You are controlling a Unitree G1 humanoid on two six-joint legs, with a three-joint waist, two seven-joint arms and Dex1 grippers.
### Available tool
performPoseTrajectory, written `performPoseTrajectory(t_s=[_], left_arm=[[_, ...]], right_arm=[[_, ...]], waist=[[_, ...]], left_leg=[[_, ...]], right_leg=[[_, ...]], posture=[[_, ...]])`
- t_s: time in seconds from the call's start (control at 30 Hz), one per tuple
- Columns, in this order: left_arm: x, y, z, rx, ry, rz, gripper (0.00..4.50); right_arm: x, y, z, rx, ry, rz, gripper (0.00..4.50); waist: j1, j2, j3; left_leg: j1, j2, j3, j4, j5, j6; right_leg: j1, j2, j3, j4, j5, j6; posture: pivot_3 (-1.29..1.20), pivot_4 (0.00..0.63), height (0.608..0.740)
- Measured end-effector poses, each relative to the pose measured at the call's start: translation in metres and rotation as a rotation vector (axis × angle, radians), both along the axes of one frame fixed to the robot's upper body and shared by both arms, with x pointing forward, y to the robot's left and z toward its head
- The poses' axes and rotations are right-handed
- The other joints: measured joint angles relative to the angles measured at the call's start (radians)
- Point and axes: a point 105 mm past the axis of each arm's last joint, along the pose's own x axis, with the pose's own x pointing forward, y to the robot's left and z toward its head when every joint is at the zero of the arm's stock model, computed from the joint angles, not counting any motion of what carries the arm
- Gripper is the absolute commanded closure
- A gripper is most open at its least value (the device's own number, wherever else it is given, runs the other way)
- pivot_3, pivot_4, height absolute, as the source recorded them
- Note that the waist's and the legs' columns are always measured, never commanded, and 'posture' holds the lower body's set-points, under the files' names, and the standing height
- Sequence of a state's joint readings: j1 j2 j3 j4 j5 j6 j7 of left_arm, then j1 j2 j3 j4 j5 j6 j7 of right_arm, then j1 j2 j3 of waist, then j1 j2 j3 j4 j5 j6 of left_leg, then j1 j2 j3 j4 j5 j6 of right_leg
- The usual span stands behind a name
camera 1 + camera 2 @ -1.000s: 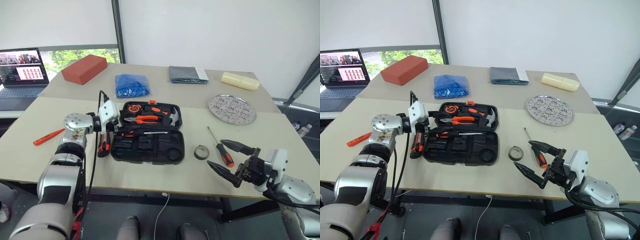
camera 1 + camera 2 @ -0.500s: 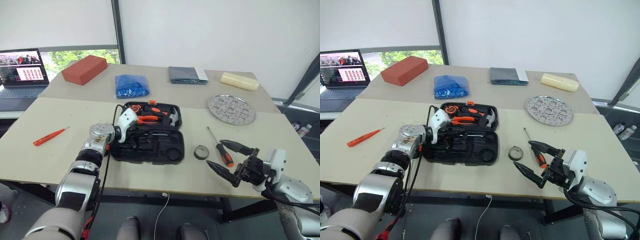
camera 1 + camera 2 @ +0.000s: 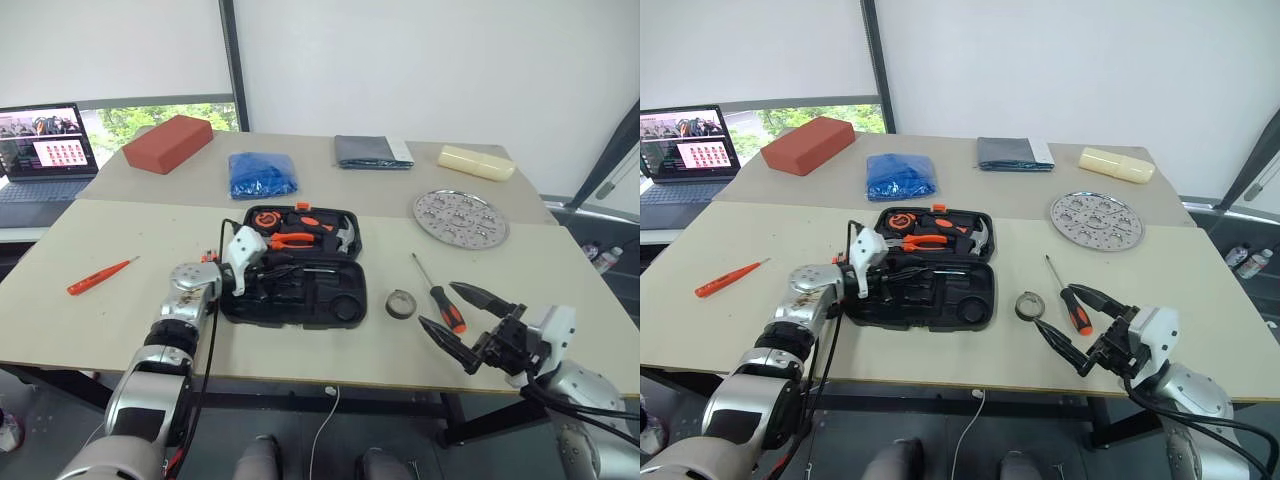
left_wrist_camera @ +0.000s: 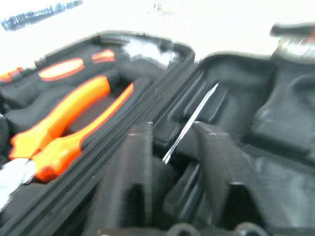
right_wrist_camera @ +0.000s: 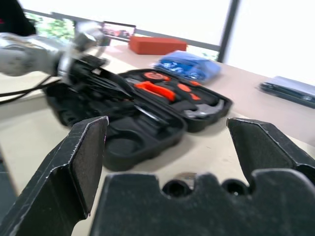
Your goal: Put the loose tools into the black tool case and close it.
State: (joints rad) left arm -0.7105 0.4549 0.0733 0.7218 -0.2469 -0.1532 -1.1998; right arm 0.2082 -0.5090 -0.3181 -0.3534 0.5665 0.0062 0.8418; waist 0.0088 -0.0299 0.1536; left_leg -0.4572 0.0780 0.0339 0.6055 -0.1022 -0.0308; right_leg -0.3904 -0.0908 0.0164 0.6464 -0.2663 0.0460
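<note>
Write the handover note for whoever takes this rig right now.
Left pincer: fingers apart over the near half of the open black tool case, with a screwdriver lying in it between them.
Right pincer: open, empty, above the table's near right side.
Still loose: black-and-orange screwdriver and grey tape roll right of the case, orange screwdriver far left.
Left to do: load those, close the case.

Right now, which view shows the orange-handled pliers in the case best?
The left wrist view: the pliers lie close up, handles clear, in the case's far half. Both eye views show them small; the right wrist view shows a blurred orange shape.
</note>
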Motion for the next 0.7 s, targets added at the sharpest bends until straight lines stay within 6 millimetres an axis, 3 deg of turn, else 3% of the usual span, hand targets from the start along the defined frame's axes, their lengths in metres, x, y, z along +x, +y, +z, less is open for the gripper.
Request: performPoseTrajectory(t_s=[0.03,0.1,0.17,0.3,0.4,0.53,0.7], left_arm=[[-0.008,0.014,0.009,-0.009,-0.029,0.0,1.46],[-0.028,0.032,0.021,-0.04,-0.087,-0.017,0.64],[-0.052,0.039,0.018,-0.04,-0.081,-0.049,0.05],[-0.103,0.052,-0.016,0.015,0.019,-0.084,0.05],[-0.117,0.061,-0.02,-0.011,0.006,-0.03,0.05],[-0.132,0.061,-0.014,-0.009,-0.023,-0.024,0.05],[-0.148,0.051,-0.023,-0.015,0.042,-0.069,0.05]], right_arm=[[-0.004,-0.009,-0.003,0.0,0.016,-0.039,0.0],[-0.013,-0.026,-0.012,-0.008,0.061,-0.117,0.0],[-0.02,-0.037,-0.023,-0.014,0.102,-0.174,0.0],[-0.045,-0.07,-0.062,-0.056,0.267,-0.368,0.0],[-0.056,-0.086,-0.081,-0.054,0.388,-0.476,0.0],[-0.045,-0.081,-0.067,-0.084,0.411,-0.451,0.0],[0.003,-0.066,-0.041,-0.174,0.45,-0.379,0.0]], waist=[[-0.001,0.0,0.0],[-0.001,0.001,0.0],[0.0,0.001,0.0],[0.003,0.002,0.0],[0.003,0.003,0.0],[-0.01,0.009,-0.002],[-0.024,0.01,-0.003]], left_leg=[[0.0,0.0,0.0,-0.001,0.0,0.001],[0.001,0.0,0.0,-0.002,-0.001,0.002],[0.001,0.0,0.0,-0.001,-0.002,0.002],[0.002,0.001,0.001,-0.001,-0.008,-0.008],[0.003,0.004,0.003,-0.001,-0.009,-0.01],[0.004,0.006,0.008,-0.001,-0.009,-0.009],[0.006,0.006,0.009,-0.001,-0.009,-0.009]], right_leg=[[0.0,0.0,0.0,0.0,-0.001,0.0],[0.001,-0.001,0.0,0.0,-0.002,-0.001],[0.001,-0.001,0.0,-0.001,-0.003,-0.001],[0.001,-0.003,-0.001,-0.002,-0.007,-0.008],[-0.003,-0.004,-0.003,-0.003,-0.01,-0.004],[-0.004,-0.007,-0.002,-0.006,-0.009,-0.005],[-0.004,-0.008,-0.002,-0.006,-0.009,-0.005]], posture=[[0.0,0.15,0.74],[0.0,0.15,0.74],[0.0,0.15,0.74],[0.0,0.15,0.74],[0.0,0.15,0.74],[0.0,0.15,0.74],[0.0,0.15,0.74]])
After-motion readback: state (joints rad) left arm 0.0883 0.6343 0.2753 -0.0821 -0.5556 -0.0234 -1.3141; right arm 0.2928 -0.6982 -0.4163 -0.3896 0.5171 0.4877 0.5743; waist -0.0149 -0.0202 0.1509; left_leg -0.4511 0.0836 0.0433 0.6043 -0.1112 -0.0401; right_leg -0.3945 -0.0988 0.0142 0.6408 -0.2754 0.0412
